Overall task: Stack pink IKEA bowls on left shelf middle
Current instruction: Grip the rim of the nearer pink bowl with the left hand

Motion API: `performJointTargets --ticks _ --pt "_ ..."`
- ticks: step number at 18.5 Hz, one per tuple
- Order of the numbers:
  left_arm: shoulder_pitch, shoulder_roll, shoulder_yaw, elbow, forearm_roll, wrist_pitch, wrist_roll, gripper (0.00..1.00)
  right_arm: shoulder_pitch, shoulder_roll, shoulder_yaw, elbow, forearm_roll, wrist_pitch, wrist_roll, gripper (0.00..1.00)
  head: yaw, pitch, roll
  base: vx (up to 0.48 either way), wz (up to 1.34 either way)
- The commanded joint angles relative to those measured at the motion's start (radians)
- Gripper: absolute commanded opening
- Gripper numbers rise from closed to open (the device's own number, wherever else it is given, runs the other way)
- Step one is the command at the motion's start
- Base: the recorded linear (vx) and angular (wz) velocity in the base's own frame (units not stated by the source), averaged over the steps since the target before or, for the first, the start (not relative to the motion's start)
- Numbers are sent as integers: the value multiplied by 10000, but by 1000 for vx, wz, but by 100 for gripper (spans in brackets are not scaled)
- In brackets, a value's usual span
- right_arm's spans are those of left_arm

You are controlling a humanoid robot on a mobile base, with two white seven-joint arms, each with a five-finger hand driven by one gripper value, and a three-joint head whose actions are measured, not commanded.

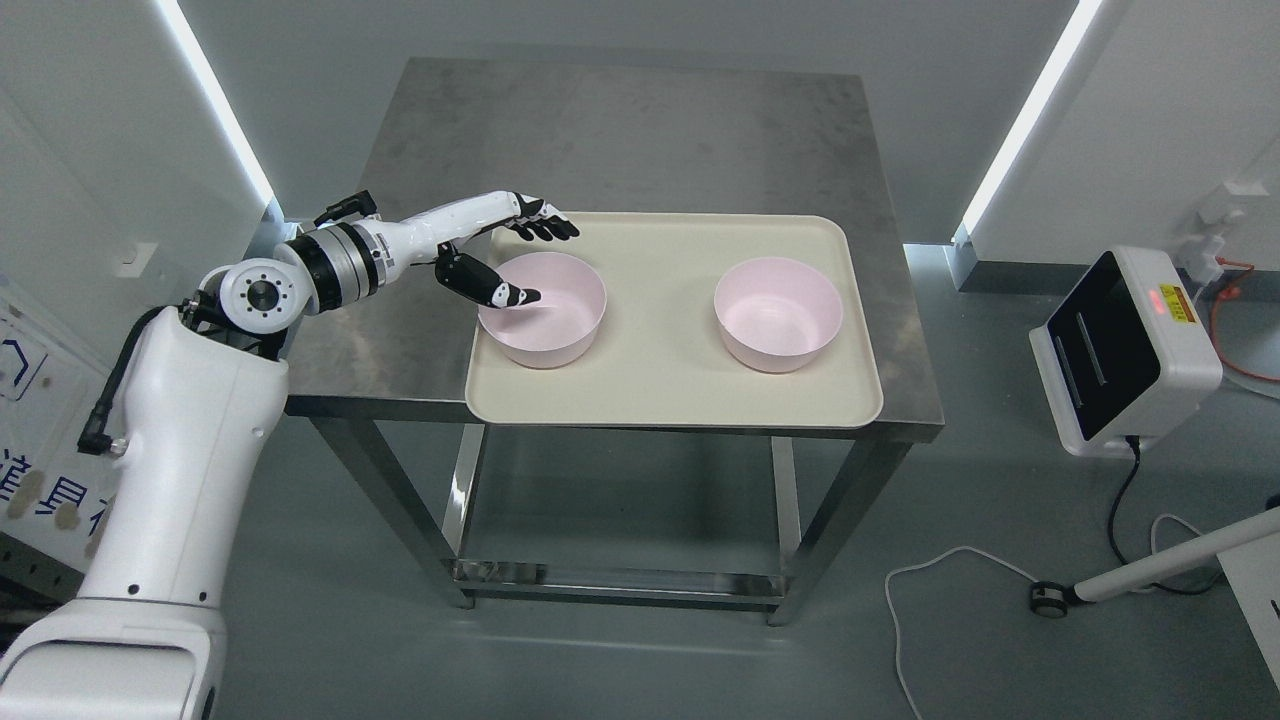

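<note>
Nothing's stacked yet: both pink bowls sit apart on the tray (660, 400), left bowl (545, 320) at 9 o'clock, right bowl (778, 312) at 3. Left hand (505, 262) looks spread around the left bowl's rim, not gripping.

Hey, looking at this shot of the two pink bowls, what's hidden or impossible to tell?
Head view only:
- Left robot hand: its thumb dips inside the left bowl, fingers above the far rim; whether it grips the rim is unclear.
- Right arm: out of frame.
- Target shelf: not visible.
- Wall sign: cut off by the left edge and hidden by the arm.
- Right bowl: underside hidden on tray.
</note>
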Motion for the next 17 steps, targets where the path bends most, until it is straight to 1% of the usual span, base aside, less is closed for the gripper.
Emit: performJointTargets --ticks 1,3,11,17 --pt "-84 93 -75 757 -148 209 66 53 291 -175 -107 -337 -16 -6 3 100 0 0 0 0 0" --pt "-130 78 -182 956 -331 210 97 53 291 -175 -107 -337 -16 9 3 100 0 0 0 0 0" --pt "-574 -30 -198 1080 -332 225 21 40 291 -175 -107 -337 -16 -6 3 100 0 0 0 0 0" --pt "-575 -15 -183 988 -271 -65 -255 40 291 -175 -123 -337 -16 9 3 100 0 0 0 0 0"
